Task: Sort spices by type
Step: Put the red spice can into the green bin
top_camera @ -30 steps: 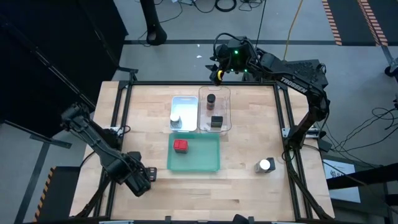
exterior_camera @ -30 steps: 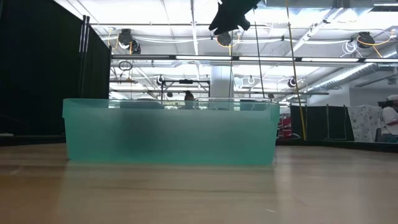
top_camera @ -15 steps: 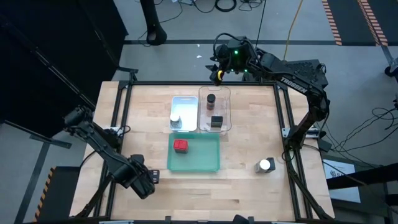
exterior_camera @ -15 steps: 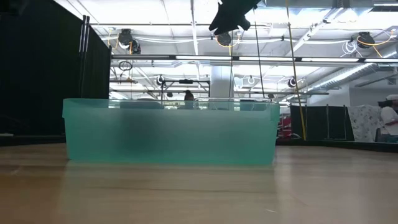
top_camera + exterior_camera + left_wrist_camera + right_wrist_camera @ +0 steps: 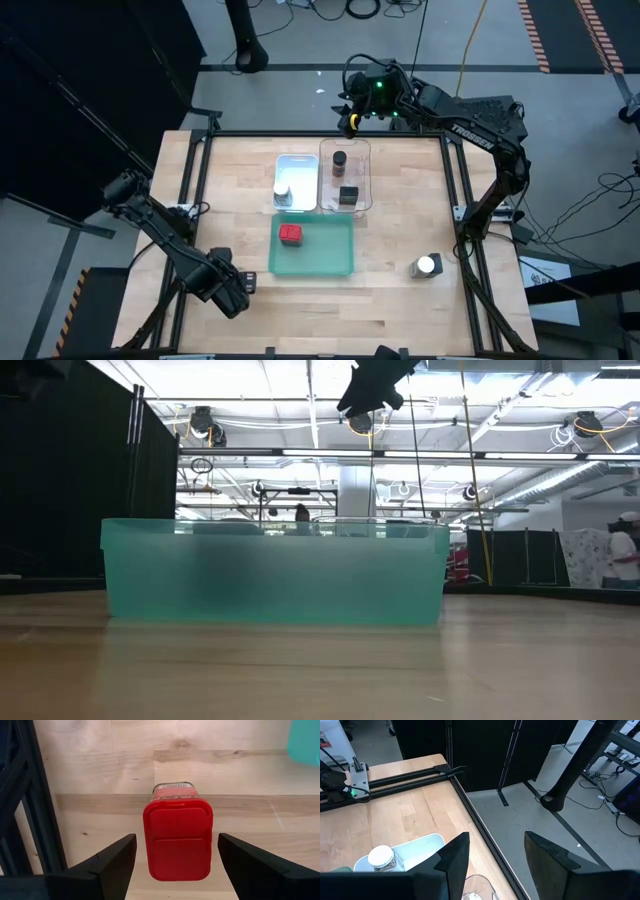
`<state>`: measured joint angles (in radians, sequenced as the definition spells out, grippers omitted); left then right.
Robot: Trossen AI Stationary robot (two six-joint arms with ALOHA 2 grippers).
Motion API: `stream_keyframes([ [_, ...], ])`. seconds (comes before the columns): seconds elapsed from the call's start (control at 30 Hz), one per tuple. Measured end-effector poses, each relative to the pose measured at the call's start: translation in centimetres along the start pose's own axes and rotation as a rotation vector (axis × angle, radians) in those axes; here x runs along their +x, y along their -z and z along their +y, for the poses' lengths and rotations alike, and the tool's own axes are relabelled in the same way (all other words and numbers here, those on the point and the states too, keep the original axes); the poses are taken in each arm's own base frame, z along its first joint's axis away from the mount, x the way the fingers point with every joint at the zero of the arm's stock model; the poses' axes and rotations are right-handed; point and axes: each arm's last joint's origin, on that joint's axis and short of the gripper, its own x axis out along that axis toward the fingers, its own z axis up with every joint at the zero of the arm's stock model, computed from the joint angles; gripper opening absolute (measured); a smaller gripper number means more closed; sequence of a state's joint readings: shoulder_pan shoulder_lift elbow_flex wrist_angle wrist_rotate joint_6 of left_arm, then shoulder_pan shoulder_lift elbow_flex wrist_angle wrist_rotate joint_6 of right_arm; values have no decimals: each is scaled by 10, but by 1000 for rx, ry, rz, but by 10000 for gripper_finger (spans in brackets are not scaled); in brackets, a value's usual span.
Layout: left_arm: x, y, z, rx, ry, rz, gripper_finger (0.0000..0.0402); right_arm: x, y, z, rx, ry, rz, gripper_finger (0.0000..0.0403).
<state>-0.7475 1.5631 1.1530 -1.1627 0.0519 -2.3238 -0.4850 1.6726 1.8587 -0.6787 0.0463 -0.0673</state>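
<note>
From above, the left gripper (image 5: 232, 290) sits low at the near left corner of the table (image 5: 400, 290). That view does not show what is under it. The left wrist view does: a red tin (image 5: 177, 842) stands on the wood between the two dark fingers (image 5: 112, 860), which are spread wide and do not touch it.

The right gripper (image 5: 350, 108) hangs high over the far edge of the table. Its wrist view shows its fingers wide apart with nothing between them.

From above, a second red tin (image 5: 290, 234) lies in the green tray (image 5: 335, 262). The low view shows only the green tray's wall (image 5: 275, 575), so the tin inside is hidden there. A white-lidded jar (image 5: 283, 195) sits in the white tray (image 5: 300, 163). A brown jar (image 5: 340, 160) and a dark grey tin (image 5: 347, 195) sit in the clear tray (image 5: 362, 175). Another white-lidded jar (image 5: 427, 266) stands beside a dark tin near the right edge of the table.
</note>
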Motion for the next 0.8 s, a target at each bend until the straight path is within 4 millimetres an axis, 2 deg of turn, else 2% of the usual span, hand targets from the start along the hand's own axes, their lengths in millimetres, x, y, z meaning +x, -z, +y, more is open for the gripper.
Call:
stream_keyframes([
  [0.3, 1, 0, 0, 2, 2, -1, 286, 0, 0, 0, 0, 0, 0, 173],
  [0.6, 31, -4, -3, -5, 58, 42, 286, 0, 0, 0, -4, 0, 0, 173],
  [0.8, 36, -7, -1, 21, 51, 25, 282, 0, 0, 0, -4, 0, 0, 173],
])
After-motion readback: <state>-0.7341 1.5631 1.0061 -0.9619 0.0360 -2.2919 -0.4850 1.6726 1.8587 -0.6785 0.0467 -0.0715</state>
